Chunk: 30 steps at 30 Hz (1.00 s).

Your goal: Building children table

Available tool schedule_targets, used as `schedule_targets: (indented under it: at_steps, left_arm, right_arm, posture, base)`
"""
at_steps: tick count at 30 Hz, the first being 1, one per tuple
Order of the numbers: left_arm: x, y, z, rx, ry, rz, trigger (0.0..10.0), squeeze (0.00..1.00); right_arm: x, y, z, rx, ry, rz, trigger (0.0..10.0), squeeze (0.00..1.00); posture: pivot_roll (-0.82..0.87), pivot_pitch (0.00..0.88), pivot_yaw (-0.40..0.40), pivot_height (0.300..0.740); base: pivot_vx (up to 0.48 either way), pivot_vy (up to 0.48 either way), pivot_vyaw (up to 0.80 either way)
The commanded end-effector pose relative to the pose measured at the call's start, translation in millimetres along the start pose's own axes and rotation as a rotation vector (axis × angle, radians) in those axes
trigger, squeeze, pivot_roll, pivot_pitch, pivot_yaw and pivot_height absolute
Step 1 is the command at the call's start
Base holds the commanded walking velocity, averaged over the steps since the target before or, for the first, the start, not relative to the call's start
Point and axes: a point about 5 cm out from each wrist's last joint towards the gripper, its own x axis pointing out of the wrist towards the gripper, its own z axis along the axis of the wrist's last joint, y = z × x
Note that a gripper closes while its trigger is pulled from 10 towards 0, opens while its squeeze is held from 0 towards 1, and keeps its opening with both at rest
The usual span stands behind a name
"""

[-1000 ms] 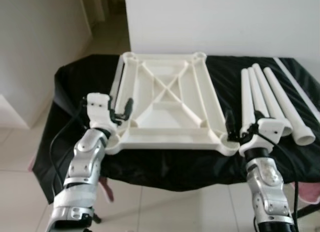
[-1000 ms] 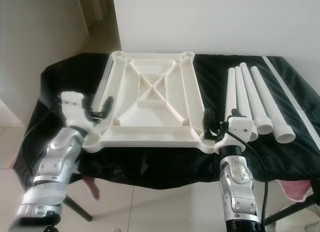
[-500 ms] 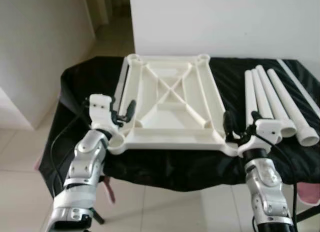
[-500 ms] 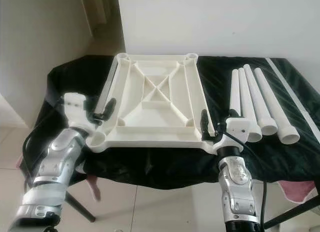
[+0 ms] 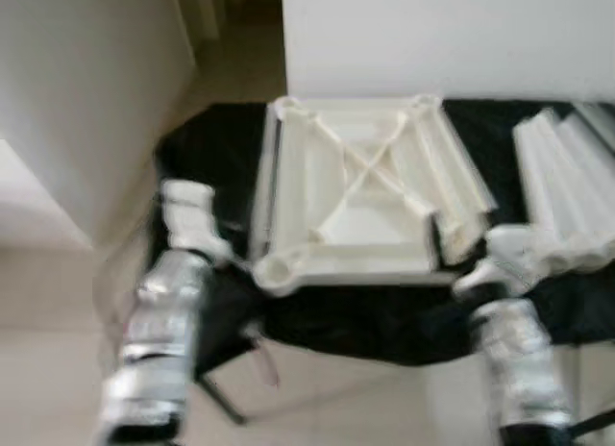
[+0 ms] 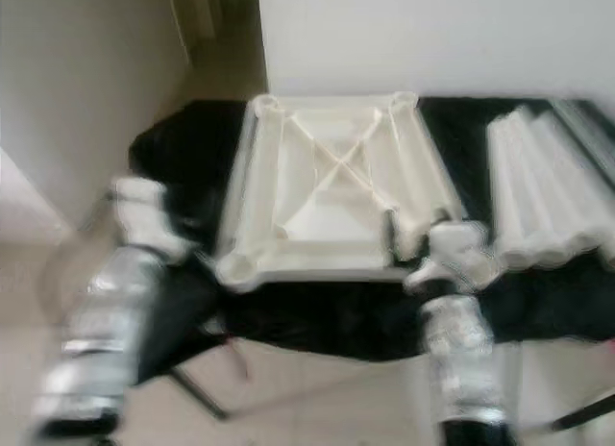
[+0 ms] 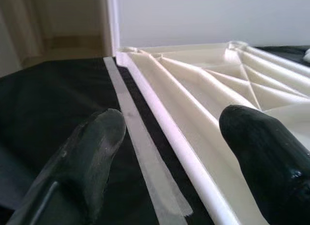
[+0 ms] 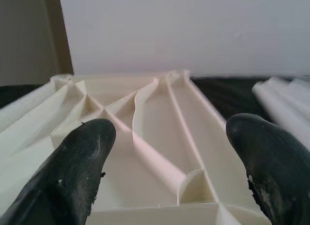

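The white plastic tabletop (image 5: 360,191) lies upside down on the black-draped table (image 5: 216,148), its ribs and corner sockets facing up. Several white tube legs (image 5: 567,196) lie side by side to its right. My left gripper (image 7: 169,137) is open beside the tabletop's left long edge, near the front left corner socket (image 5: 274,268). My right gripper (image 8: 169,137) is open just before the tabletop's front right corner, facing along its ribs. Both head views are blurred.
A flat white strip (image 7: 145,152) lies on the black cloth along the tabletop's left edge. A white wall (image 5: 442,33) stands behind the table. A corridor opens at the back left. Tiled floor (image 5: 58,369) lies in front.
The whole picture has shifted right and blurred, so the camera is moving. Both grippers stay open at the tabletop's near corners.
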Motion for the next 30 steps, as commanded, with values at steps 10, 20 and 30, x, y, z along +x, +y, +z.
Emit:
schedule_targets:
  at_steps: [10,20,30]
  left_arm:
    - [-3.5,4.6,-1.0,0.062,0.013,0.009,10.0,0.0]
    - [-3.2,3.1,-0.9,0.083,0.009,-0.001,10.0,0.0]
    - [-2.4,3.4,-1.4,0.079,0.01,0.002,10.0,0.0]
  right_arm:
    - [-0.4,2.4,0.3,0.005,-0.004,0.004,10.0,0.0]
    - [-1.8,-0.1,-0.1,0.0,0.001,-0.005,10.0,0.0]
    - [-2.7,-0.5,-1.0,-0.001,0.004,-0.009,10.0,0.0]
  posture:
    - [-0.07,0.0,0.01,0.74]
    - [-0.08,0.0,0.011,0.74]
    - [-0.08,0.0,0.012,0.74]
  base:
    - [0.0,0.0,0.0]
    - [0.0,-0.024,0.0]
    - [0.0,-0.205,0.0]
